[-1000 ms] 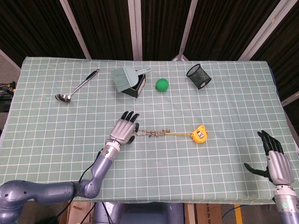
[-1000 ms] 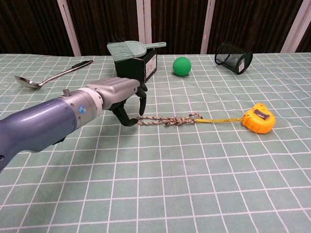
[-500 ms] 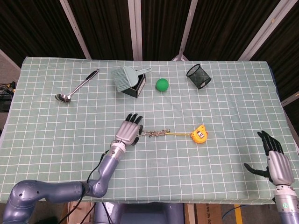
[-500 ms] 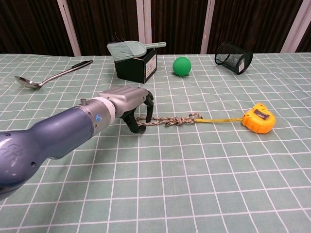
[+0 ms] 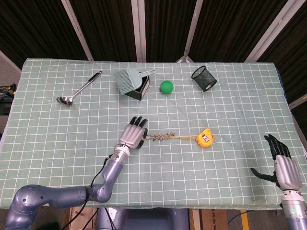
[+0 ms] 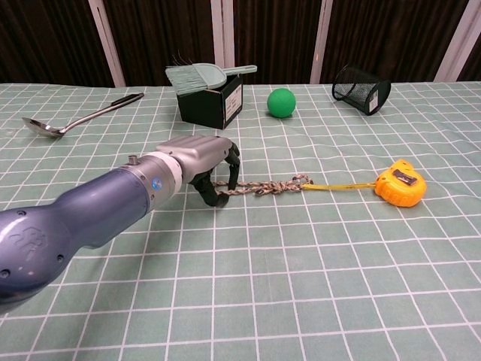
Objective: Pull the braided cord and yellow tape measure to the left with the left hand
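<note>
Left hand [image 6: 201, 162] curled over braided cord [image 6: 259, 186] end (grip unclear) — tape measure [image 6: 400, 186] attached; right hand [image 5: 283, 167] open.

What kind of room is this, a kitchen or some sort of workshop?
Probably a robot test lab, not a kitchen. Unrelated props lie spread over a checked tablecloth: a ladle, a green ball, a mesh pen cup. Dark curtains surround it, and the left hand reaches for a braided cord.

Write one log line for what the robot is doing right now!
left hand: fingers curled over braided cord end | yellow tape measure: on table, tape out to cord | right hand: open, idle
</note>
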Robot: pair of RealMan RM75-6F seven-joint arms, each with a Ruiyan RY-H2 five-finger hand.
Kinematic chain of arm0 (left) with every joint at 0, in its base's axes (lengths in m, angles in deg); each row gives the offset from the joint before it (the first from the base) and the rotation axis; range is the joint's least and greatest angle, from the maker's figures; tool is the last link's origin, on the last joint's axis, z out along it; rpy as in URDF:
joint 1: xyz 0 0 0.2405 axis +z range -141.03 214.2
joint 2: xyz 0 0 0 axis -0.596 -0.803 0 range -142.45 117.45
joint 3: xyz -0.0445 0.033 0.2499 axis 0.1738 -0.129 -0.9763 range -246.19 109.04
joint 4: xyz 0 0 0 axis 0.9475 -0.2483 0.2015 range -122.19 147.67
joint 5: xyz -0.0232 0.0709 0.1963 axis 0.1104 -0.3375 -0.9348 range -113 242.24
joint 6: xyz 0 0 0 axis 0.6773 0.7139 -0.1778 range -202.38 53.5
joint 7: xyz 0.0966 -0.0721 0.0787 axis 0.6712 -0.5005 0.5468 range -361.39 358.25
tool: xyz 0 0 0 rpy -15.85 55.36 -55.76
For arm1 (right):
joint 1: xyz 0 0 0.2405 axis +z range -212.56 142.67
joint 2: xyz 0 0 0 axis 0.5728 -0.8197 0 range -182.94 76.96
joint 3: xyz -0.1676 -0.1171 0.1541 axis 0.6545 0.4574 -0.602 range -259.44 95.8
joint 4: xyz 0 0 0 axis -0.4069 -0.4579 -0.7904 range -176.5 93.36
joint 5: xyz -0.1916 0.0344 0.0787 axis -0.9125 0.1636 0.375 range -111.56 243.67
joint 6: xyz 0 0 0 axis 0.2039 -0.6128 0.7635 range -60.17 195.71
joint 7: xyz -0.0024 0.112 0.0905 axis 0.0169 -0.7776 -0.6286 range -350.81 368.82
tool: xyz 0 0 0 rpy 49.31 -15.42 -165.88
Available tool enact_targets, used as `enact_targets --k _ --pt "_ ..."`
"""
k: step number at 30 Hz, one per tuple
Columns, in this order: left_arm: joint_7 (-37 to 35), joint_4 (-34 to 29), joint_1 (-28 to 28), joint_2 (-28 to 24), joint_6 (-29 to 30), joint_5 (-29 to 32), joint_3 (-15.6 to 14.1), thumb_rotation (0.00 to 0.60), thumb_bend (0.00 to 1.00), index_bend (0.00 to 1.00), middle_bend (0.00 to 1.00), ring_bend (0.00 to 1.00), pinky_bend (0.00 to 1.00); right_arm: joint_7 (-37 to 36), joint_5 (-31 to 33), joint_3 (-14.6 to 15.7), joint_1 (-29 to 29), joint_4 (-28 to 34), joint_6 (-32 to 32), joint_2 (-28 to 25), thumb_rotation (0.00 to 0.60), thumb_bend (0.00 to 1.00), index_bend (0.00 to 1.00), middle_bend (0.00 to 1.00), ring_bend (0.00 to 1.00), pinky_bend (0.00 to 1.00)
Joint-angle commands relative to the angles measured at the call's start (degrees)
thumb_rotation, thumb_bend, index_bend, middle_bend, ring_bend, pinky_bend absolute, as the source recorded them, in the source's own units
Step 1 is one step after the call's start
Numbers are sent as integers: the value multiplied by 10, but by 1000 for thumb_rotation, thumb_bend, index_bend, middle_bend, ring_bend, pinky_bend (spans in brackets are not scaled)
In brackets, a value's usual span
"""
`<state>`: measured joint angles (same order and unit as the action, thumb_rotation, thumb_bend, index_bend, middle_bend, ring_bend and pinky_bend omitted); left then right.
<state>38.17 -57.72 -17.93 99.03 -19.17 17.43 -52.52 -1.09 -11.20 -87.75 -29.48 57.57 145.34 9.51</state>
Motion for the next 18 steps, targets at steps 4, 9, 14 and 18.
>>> enact_targets --k 4,9,14,18 --pt "-6 0 0 2 2 -5 -3 600 495 526 94 0 0 0 0 0 0 1 1 0 600 193 0 0 0 0" --pt "-6 3 0 3 3 -4 -4 600 508 541 100 0 0 0 -1 0 -1 1 1 0 600 193 0 0 0 0" --pt "-8 4 0 3 3 -5 -6 600 545 553 104 0 0 -1 1 0 -1 1 0 0 600 193 0 0 0 0" --pt "-14 2 2 3 11 -14 -6 600 560 560 110 0 0 0 1 1 -1 1 -1 -1 600 193 0 0 0 0"
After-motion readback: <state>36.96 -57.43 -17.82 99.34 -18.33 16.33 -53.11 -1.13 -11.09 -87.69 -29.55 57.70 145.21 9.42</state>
